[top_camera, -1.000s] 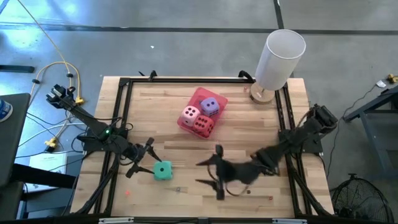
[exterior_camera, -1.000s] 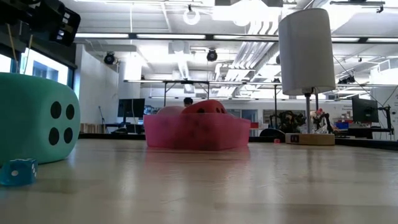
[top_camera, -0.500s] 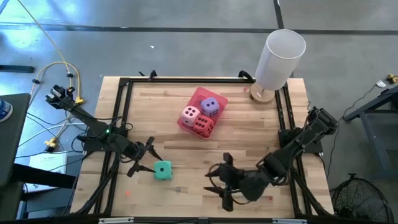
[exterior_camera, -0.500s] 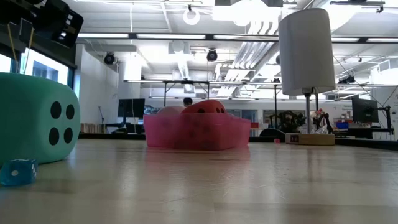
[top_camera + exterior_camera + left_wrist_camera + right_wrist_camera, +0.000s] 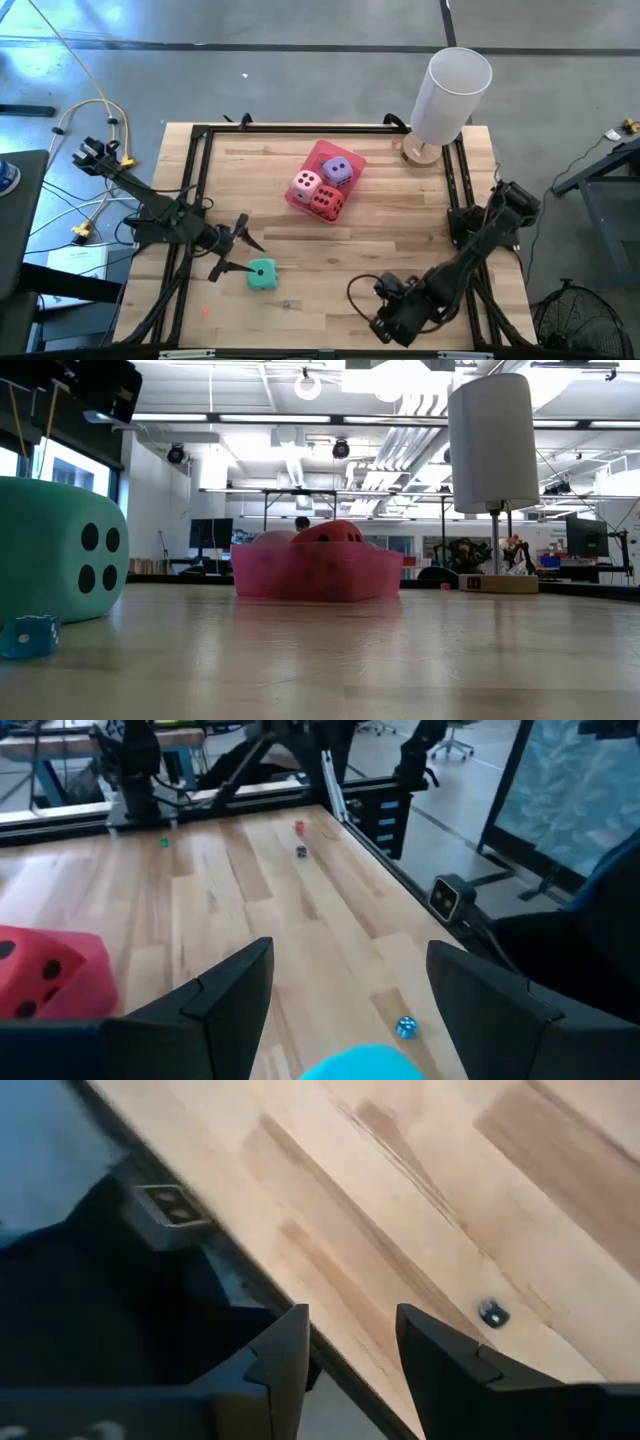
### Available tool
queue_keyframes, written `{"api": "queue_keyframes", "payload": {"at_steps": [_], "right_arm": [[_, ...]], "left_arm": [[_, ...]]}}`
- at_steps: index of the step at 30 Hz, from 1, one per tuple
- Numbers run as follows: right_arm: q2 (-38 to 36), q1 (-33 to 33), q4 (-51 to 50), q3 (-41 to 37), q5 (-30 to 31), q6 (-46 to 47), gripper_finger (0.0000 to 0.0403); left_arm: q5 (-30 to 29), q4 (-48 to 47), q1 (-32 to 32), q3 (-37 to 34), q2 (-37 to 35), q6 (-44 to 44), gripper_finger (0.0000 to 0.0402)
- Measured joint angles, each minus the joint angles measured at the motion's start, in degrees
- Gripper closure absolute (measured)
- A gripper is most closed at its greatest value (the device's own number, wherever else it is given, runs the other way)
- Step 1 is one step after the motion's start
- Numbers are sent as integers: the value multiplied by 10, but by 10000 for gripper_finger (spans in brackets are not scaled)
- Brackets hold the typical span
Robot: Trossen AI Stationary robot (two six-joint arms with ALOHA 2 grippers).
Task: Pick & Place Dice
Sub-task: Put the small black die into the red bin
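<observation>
The teal die sits near the desk's front edge, just right of the left gripper, jaws apart; right gripper, jaws apart, is farther.

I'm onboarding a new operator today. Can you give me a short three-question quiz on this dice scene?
1. True or false: all four dice lie in the pink tray.
2. Which gripper is nearest the teal die? A) left gripper B) right gripper C) neither, both are far off
3. Fill in: the white cylinder stands at the table's far ____ corner in the high view.

Key
1. False: the pale pink die, purple die and red die are in the tray; the teal die sits on the table.
2. A: the left gripper hangs open just beside it; the right gripper is near the front edge.
3. right
</observation>
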Motion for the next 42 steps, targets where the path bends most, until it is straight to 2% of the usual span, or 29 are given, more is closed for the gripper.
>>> {"api": "queue_keyframes", "payload": {"at_steps": [7, 10, 16, 24, 31, 42], "right_arm": [[14, 17, -4, -38, -6, 17, 265], [14, 15, -9, -51, -7, 51, 259], [14, 15, -27, -52, 4, 74, 231], [20, 26, -41, -60, -5, 44, 188], [21, 23, 6, -117, -48, 59, 196], [21, 24, 58, -172, -51, 47, 213]], "left_arm": [[1, -4, 21, 0, 5, 10, 145], [11, -3, 28, 0, 12, 10, 145], [20, -4, 39, 0, 31, 11, 145], [20, -3, 47, 0, 51, -8, 145], [20, -2, 46, 0, 52, -44, 145], [20, -2, 46, 0, 52, -50, 145]]}}
